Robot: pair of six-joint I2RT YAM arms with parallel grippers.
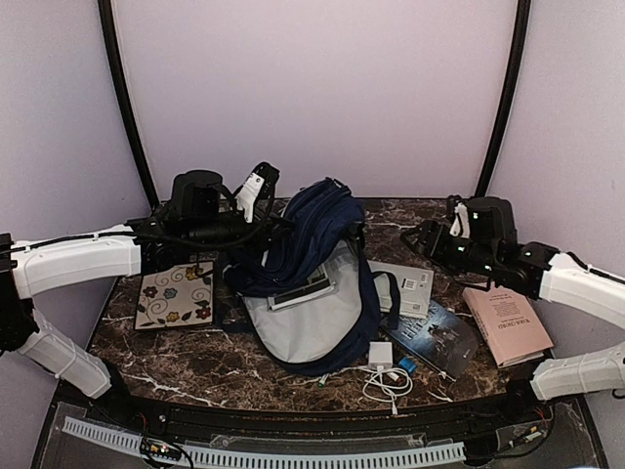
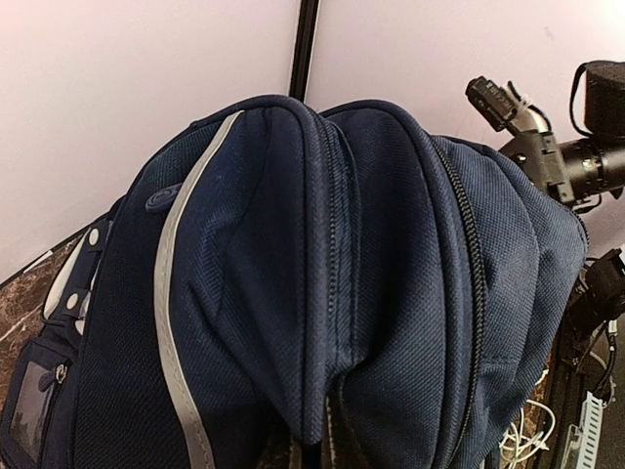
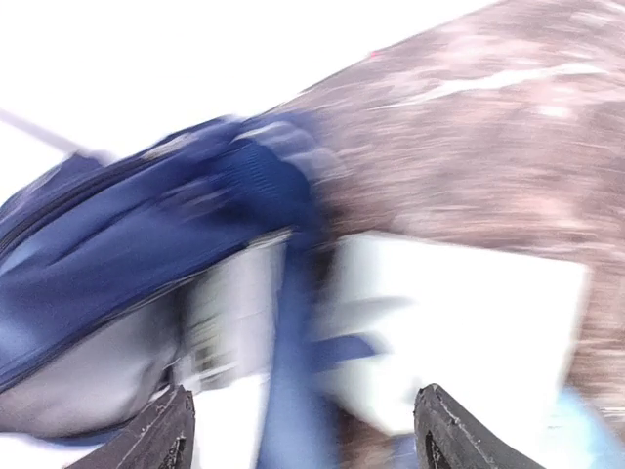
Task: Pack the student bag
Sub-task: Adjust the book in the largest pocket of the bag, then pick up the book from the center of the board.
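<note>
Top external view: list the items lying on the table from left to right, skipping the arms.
floral card → student bag → white booklet → pink book

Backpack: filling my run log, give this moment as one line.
left fingers: shut on backpack, top lifted | right fingers: open, empty | pink book: on table

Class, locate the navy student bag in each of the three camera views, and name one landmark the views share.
Top external: student bag at centre, opened, grey lining showing.
Left wrist: student bag fills most of the frame.
Right wrist: student bag blurred, across the left half.
Shared landmark: brown marble table, in all three.
</note>
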